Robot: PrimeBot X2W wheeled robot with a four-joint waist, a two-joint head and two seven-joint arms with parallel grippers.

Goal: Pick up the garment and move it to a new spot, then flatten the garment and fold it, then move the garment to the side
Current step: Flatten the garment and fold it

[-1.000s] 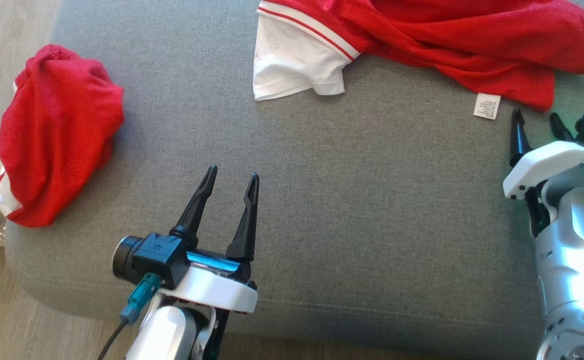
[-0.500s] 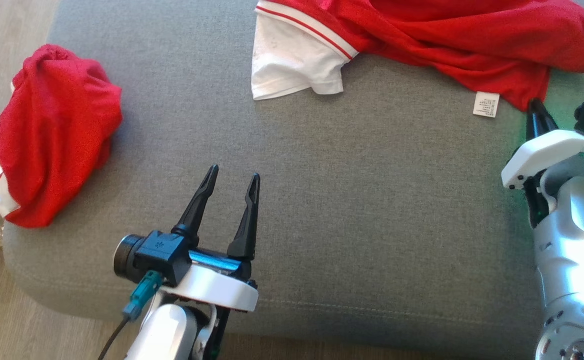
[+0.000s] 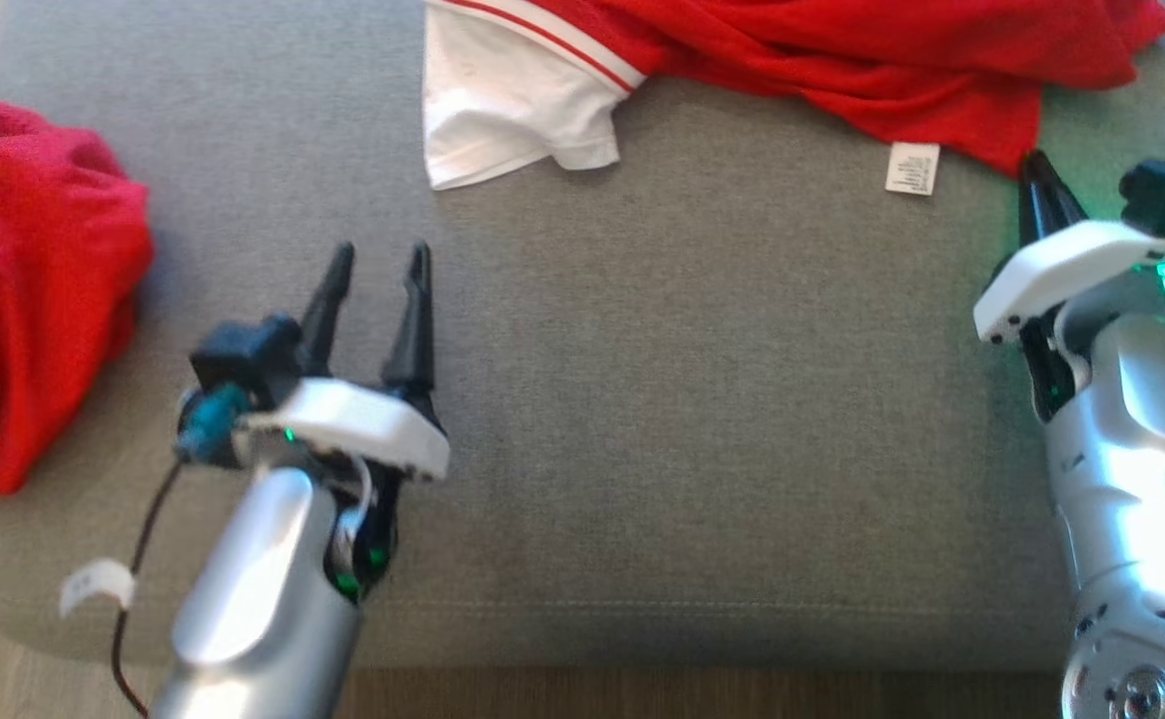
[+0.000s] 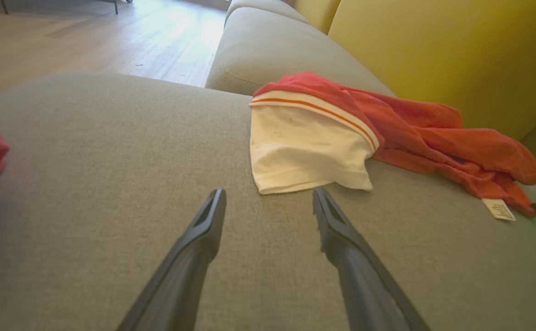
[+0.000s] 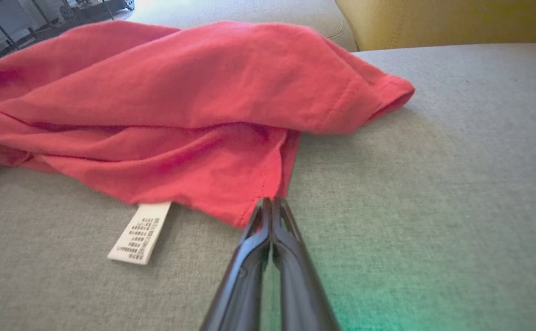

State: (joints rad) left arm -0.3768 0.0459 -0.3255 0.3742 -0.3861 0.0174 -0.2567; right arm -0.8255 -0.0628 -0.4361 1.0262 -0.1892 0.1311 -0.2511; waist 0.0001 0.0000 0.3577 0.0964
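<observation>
The right gripper (image 5: 271, 204) is pressing its fingers together at the shirt's (image 5: 180, 115) near hem corner, just right of the label (image 5: 140, 232). Whether cloth is actually lying between the tips is not clear. The shirt is lying crumpled along the far edge of the cushion (image 3: 692, 399), its white sleeve (image 3: 502, 110) pointing towards the left gripper (image 3: 380, 255). That gripper is hovering with its fingers apart, holding nothing, and is near the sleeve. A second red bundle (image 3: 23, 300) is sitting well apart at the cushion's left end.

To do the pickup well, the right arm should probably be lifting slowly while checking that the corner is rising with it. A grip this close to the edge risks slipping. The left gripper would do well taking the sleeve side, so the shirt is hanging spread out, not bunched.
</observation>
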